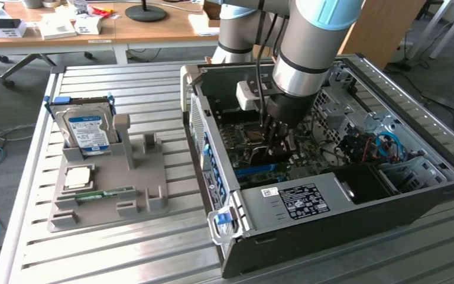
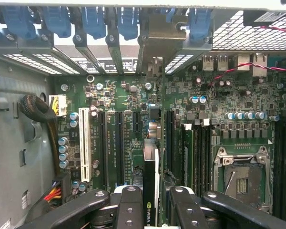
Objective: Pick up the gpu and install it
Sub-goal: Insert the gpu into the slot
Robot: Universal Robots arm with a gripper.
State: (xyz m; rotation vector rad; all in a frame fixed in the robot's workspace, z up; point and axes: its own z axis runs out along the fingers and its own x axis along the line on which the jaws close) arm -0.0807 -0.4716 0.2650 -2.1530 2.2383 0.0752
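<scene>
We find the pincer (image 2: 152, 202) partly closed on the gpu (image 2: 151, 171) (held edge-on) over motherboard (image 2: 114, 95) slots inside the case (image 1: 330, 236): pickup done, seating seemingly unfinished.

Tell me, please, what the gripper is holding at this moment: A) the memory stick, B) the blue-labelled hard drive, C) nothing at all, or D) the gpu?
D: the gripper is closed on the gpu, held edge-on over the motherboard, while the hard drive stands in the grey holder outside the computer.
</scene>
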